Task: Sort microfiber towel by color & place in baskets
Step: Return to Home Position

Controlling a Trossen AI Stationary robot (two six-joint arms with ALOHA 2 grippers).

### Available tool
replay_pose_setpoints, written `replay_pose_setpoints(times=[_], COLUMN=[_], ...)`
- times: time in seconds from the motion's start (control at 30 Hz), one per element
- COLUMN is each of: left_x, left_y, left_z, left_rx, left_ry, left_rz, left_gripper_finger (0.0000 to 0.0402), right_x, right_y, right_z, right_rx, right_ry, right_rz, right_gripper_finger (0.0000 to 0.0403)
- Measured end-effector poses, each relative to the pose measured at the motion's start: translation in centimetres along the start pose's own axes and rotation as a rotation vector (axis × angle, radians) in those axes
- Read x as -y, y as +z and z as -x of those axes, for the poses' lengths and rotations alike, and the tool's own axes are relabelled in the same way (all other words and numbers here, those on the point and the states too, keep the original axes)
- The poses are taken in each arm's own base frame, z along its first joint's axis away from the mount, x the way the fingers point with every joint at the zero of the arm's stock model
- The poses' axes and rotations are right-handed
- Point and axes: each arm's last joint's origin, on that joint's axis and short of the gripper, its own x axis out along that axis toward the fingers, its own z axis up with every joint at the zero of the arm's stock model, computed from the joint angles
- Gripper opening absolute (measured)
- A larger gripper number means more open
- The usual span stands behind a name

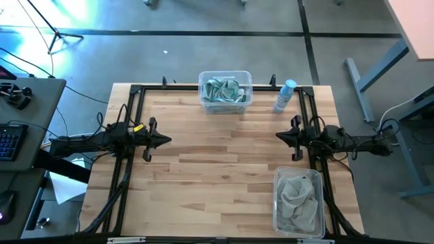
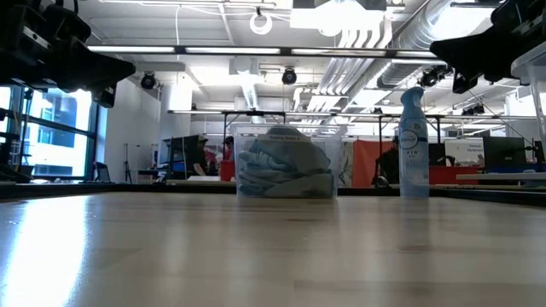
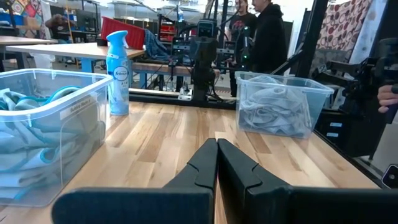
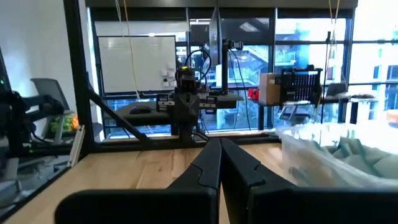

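High view, sorting station: both arms hang level over the wooden counter [image 1: 217, 176], one on each side. The left hand [image 1: 167, 140] sits at 9 o'clock and points toward the centre. Its fingers are pressed together with nothing between them, and the left wrist view shows the two dark fingers meeting along their length. The right hand [image 1: 279, 135] sits at 3 o'clock, facing the left one and well apart from it. Its fingers are likewise closed and hold nothing.

The far basket [image 1: 225, 73], clear plastic, stands at 12 o'clock by the counter's edge. It holds the teal towels [image 1: 224, 89] in a crumpled heap. The near basket [image 1: 275, 203] stands at 5 o'clock, close to the right arm's side, and the grey towels [image 1: 297, 196] lie bunched inside it. No towel touches either hand.

A spray bottle [image 1: 285, 96] stands upright at 1 o'clock, just beside the far basket but not touching it. A black frame [image 1: 129, 108] runs along the counter's borders.

In the low view, the teal heap rises nearly to the far basket's rim, with the bottle upright next to it. In the left wrist view, two people [image 3: 267, 31] in dark tops stand in the room beyond the counter.
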Motion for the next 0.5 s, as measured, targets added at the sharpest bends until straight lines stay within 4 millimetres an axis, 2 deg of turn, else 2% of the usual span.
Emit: replay_pose_setpoints(times=[0.2, 0.33, 0.5], left_x=[0.0, 0.0, 0.0], left_y=[0.0, 0.0, 0.0], left_z=[0.0, 0.0, 0.0], left_rx=[0.000, 0.000, 0.000], left_ry=[0.001, 0.001, 0.000], left_rz=[0.000, 0.000, 0.000], left_gripper_finger=[0.0000, 0.0000, 0.0000], right_x=[0.2, 0.2, 0.2], right_y=[-0.7, -1.5, -1.6], right_z=[0.0, 0.1, 0.1], right_rx=[-0.075, -0.153, -0.160], right_ry=[-0.054, -0.059, -0.059], right_rz=[0.046, 0.010, -0.037], right_gripper_finger=[0.0000, 0.0000, 0.0000])
